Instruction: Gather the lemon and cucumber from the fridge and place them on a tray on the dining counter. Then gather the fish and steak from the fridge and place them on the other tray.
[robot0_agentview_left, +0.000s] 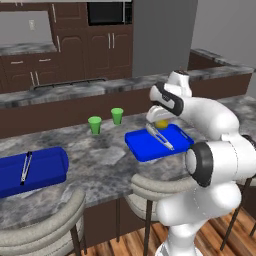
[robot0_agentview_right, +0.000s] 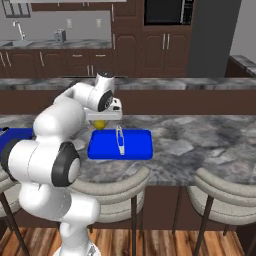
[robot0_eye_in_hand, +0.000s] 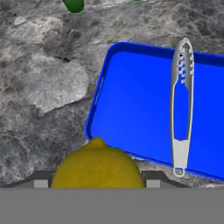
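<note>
- The jaws (robot0_eye_in_hand: 97, 181) are clenched on the lemon (robot0_eye_in_hand: 97, 165), which sits between the two dark tips in the hand view and shows as a yellow spot under the hand from both base cameras.
- The lemon hangs above the marbled bench (robot0_agentview_left: 100, 155), just off the near rim of a blue tray (robot0_eye_in_hand: 135, 105); from the hand the tray opens ahead and to one side, so by this reading a short carry over the rim comes before any release.
- Pale tongs (robot0_eye_in_hand: 181, 105) lie crosswise in that tray, toward its far side from the lemon; the bare blue floor nearer the lemon looks the safer landing spot.
- A second blue tray (robot0_agentview_left: 47, 167), also carrying tongs, rests well apart along the bench, with two green cups (robot0_agentview_left: 105, 120) between the trays and set further back.
- There is one arm only.
- No brand, label or writing can be read anywhere.
</note>
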